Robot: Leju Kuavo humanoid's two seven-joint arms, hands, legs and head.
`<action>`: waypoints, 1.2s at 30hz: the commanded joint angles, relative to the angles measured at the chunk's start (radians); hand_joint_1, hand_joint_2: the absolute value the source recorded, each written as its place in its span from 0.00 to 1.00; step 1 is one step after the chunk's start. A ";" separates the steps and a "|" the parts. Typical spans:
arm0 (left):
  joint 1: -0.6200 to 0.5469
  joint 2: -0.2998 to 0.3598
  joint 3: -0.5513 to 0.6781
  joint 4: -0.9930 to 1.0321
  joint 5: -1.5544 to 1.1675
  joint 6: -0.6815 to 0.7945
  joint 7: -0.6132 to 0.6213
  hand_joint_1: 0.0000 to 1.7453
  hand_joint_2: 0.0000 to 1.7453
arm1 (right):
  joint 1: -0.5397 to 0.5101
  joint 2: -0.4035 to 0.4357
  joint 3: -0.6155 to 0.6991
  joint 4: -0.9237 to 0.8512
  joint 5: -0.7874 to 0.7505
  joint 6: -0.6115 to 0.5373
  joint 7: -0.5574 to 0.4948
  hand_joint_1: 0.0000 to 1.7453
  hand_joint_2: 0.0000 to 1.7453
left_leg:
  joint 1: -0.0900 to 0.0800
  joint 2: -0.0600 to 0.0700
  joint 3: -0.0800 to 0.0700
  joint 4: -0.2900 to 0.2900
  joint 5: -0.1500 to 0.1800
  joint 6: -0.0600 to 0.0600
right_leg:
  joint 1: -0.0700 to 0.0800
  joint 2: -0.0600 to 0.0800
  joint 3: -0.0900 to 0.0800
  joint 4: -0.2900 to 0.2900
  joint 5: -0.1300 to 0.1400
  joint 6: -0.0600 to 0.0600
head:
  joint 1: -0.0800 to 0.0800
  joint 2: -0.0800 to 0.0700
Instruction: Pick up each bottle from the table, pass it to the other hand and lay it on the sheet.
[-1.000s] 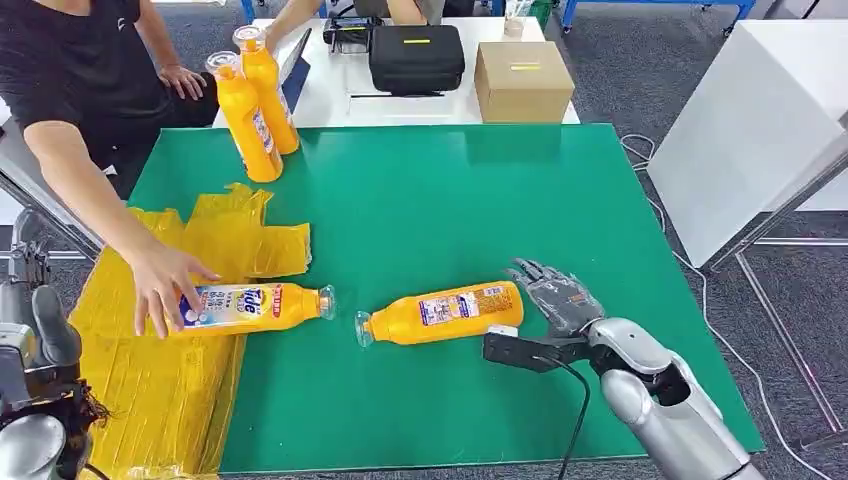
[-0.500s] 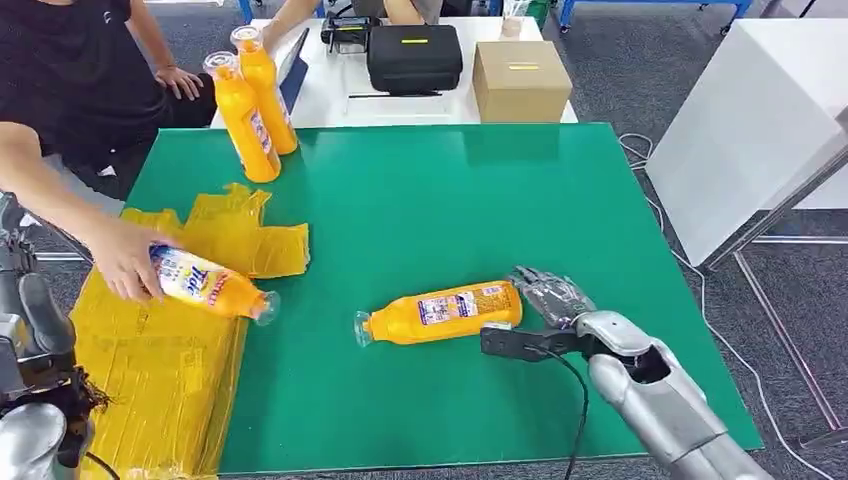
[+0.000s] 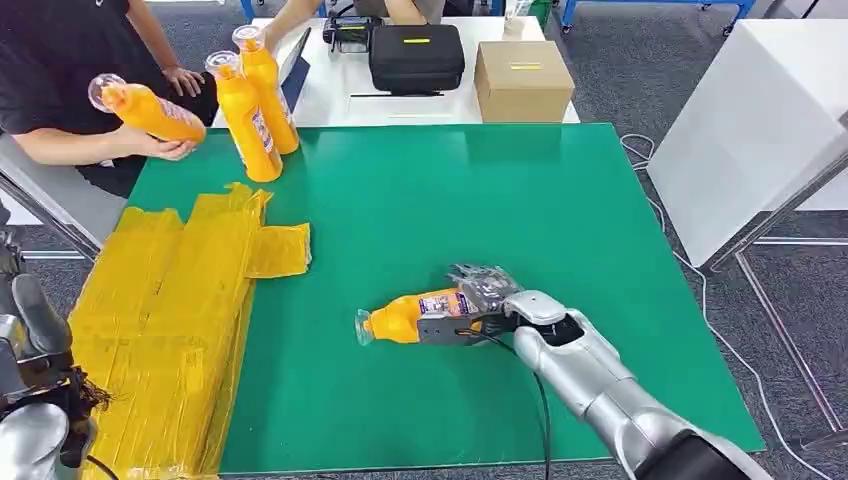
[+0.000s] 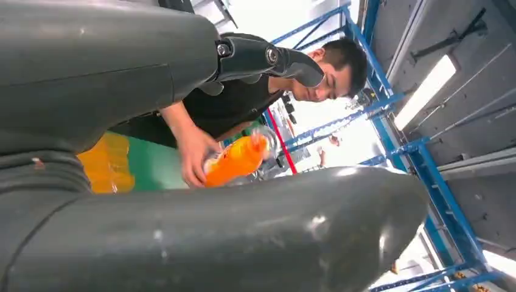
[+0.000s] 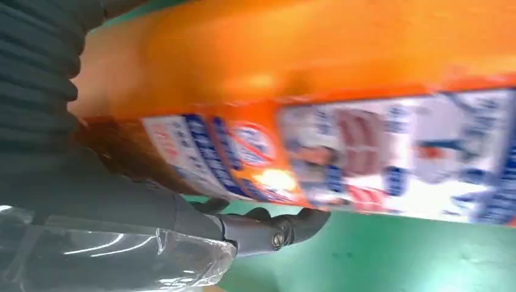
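An orange bottle (image 3: 400, 320) lies on its side on the green table (image 3: 480, 190), cap toward the yellow sheet (image 3: 160, 330). My right hand (image 3: 485, 295) grips its base end, fingers over the top and thumb on the near side; up close its label (image 5: 341, 152) sits against the thumb (image 5: 268, 231). Two more orange bottles (image 3: 245, 120) (image 3: 265, 85) stand upright at the table's far left corner. A person holds another bottle (image 3: 140, 108) (image 4: 234, 161) in the air beyond that corner. My left hand (image 3: 35, 330) (image 4: 182, 67) is raised beside the sheet, fingers apart and holding nothing.
A black case (image 3: 415, 55) and a cardboard box (image 3: 523, 80) sit on the white table (image 3: 330, 95) behind the green one. A white panel (image 3: 750, 130) stands to the right. The person's arms reach in at the far left.
The person lifted the bottle off the sheet and carried it up to the far left. My right hand slid from the lying bottle's base onto its body and closed around it.
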 commanded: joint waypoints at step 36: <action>-0.055 -0.040 0.040 0.045 -0.010 -0.009 0.016 0.00 0.00 | -0.045 0.078 0.061 0.233 0.151 0.110 0.111 0.00 1.00 | 0.001 -0.004 0.015 -0.001 0.001 -0.004 | 0.001 -0.003 0.014 -0.003 0.001 -0.003 | 0.000 0.000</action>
